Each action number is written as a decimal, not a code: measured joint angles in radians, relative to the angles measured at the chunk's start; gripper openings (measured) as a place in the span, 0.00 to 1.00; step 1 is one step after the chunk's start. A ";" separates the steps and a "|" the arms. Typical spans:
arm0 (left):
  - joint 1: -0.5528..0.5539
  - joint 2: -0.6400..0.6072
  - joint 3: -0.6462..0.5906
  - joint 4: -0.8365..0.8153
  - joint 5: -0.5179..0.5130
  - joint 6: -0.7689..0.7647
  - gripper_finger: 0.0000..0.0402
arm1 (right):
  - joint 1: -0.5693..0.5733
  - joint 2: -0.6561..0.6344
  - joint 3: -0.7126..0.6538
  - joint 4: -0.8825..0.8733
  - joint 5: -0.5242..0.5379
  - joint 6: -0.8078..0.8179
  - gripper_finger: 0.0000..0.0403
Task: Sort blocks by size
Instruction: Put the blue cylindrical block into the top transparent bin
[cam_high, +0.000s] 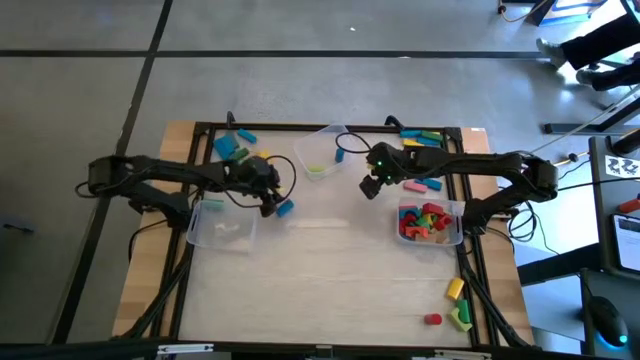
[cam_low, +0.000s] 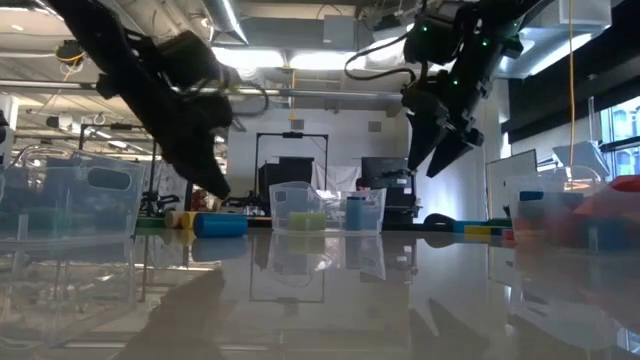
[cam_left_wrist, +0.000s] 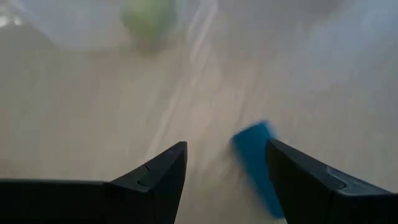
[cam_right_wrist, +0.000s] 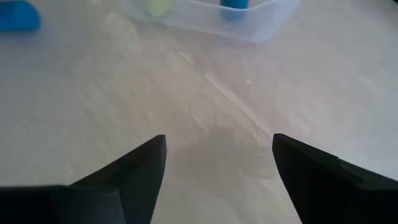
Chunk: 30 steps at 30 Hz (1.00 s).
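A blue block (cam_left_wrist: 254, 163) lies on the table between the open fingers of my left gripper (cam_left_wrist: 227, 146), close to one finger. In the low view the fingertips (cam_low: 213, 186) hang just above the blue block (cam_low: 220, 225). In the high view my left gripper (cam_high: 270, 206) stands left of centre, beside the blue block (cam_high: 286, 207). My right gripper (cam_high: 372, 187) hovers open over bare table right of centre, nothing between its fingers (cam_right_wrist: 217, 140). More blocks lie at the far left (cam_high: 232, 146), the far right (cam_high: 420, 138) and the near right (cam_high: 455, 289).
Three clear bins stand on the table: one at the left (cam_high: 222, 224), a small one at the far middle (cam_high: 325, 156) holding a green and a blue piece, and one at the right (cam_high: 448, 210) filled with mostly red blocks. The middle of the table is bare.
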 joint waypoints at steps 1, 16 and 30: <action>-0.009 0.025 0.012 -0.018 -0.004 -0.013 0.53 | -0.001 0.000 0.000 -0.001 0.002 0.000 0.73; -0.111 0.170 0.179 -0.158 -0.013 -0.084 0.53 | -0.003 0.000 0.000 -0.030 0.053 -0.028 0.73; -0.058 0.271 0.178 -0.137 0.054 -0.031 0.52 | -0.003 0.000 0.000 -0.024 0.060 -0.030 0.73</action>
